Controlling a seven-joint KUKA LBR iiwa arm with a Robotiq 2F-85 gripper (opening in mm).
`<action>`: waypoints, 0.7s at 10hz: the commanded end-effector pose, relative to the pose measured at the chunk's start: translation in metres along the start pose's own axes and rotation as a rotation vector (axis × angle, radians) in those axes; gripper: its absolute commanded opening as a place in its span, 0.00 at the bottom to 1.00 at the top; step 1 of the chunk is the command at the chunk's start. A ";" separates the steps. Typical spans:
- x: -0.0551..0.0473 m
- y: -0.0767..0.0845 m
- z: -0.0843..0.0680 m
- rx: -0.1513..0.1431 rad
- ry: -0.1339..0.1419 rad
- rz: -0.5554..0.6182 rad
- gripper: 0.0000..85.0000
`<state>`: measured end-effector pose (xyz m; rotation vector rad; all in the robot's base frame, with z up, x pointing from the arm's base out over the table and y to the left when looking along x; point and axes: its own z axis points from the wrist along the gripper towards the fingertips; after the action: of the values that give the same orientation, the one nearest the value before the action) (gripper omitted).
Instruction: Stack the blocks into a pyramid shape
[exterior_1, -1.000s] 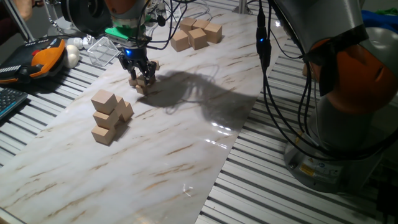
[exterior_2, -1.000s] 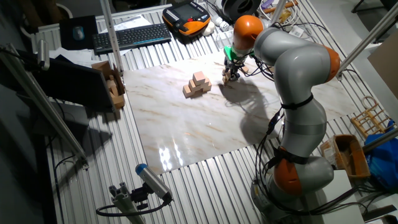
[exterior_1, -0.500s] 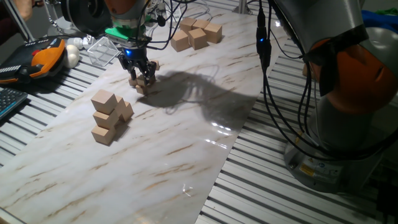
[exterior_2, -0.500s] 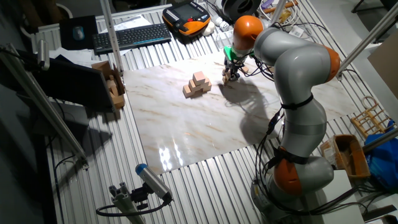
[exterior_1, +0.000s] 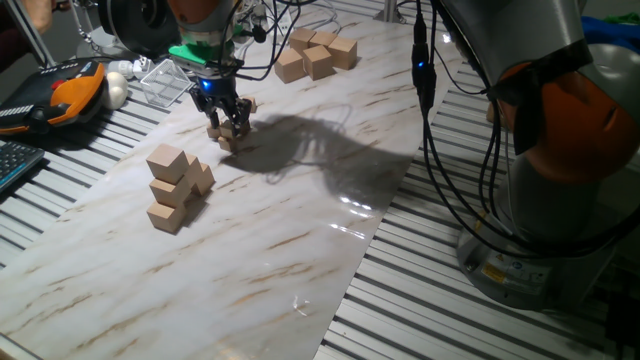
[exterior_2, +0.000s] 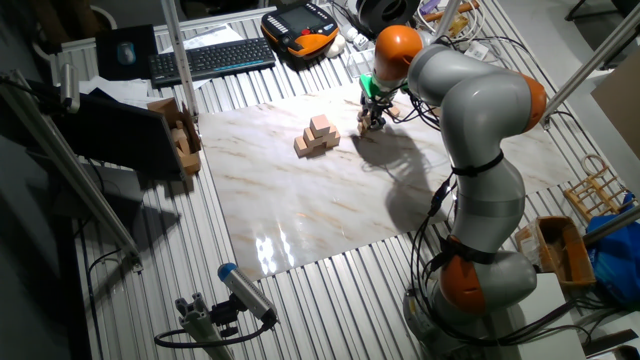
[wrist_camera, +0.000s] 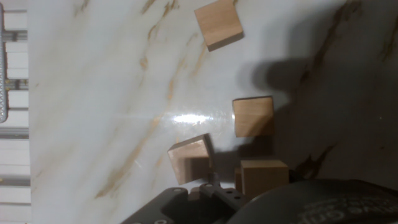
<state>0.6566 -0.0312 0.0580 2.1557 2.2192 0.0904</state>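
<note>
a robotics lab: a big arm (exterior_2: 470, 130) bolted beside a slatted metal table (exterior_2: 330, 290) with a marble sheet (exterior_1: 250, 240), loose cables (exterior_1: 440, 130), a teach pendant (exterior_2: 300, 25), a keyboard (exterior_2: 210, 58) and aluminium framing (exterior_2: 90, 190).

Medium tan cubes (exterior_1: 175, 187) sit stacked at left of frame, bigger cubes (exterior_1: 316, 53) up top, and a black keyboard (exterior_2: 212, 58) plus orange pendant (exterior_2: 300, 27) lie upper-middle on the desk (exterior_1: 300, 250).
</note>
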 end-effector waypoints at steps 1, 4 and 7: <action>0.000 0.000 0.000 0.000 -0.002 0.000 0.60; 0.000 0.001 -0.001 -0.001 -0.003 0.004 0.60; -0.001 0.001 -0.001 -0.001 -0.009 0.005 0.60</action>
<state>0.6581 -0.0317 0.0589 2.1581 2.2067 0.0819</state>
